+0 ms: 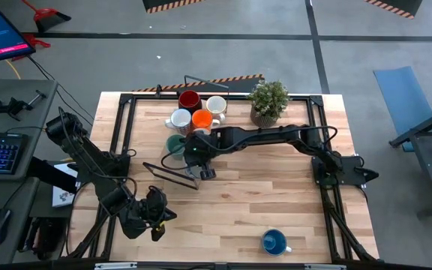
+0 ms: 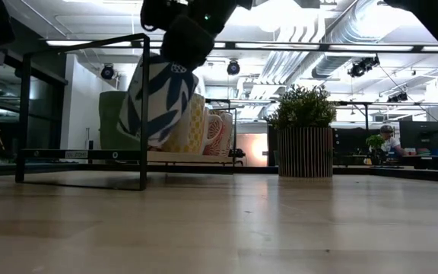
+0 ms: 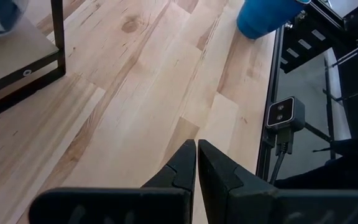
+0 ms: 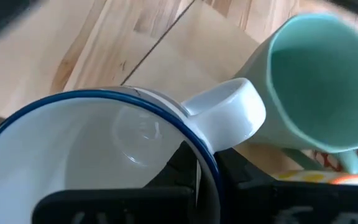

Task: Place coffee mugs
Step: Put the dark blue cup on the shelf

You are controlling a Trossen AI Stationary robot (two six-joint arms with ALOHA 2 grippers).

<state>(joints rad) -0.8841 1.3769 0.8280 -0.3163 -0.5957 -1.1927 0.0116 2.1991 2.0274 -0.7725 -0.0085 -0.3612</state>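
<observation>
The right gripper (image 1: 199,166) reaches across the pale wooden surface (image 1: 261,195) to the black wire rack (image 1: 172,174), its fingers clamped on the rim of a white ceramic mug with blue leaf pattern and blue rim (image 2: 157,97), held tilted just beside the teal-green mug (image 4: 319,87). Dark red (image 1: 190,100), orange (image 1: 202,119) and cream mugs (image 1: 216,106) cluster near the potted green plant (image 1: 268,101). A solid blue mug (image 1: 274,241) stands well apart at the near edge. The left gripper (image 3: 196,163) waits low at the left, fingers nearly closed on nothing.
</observation>
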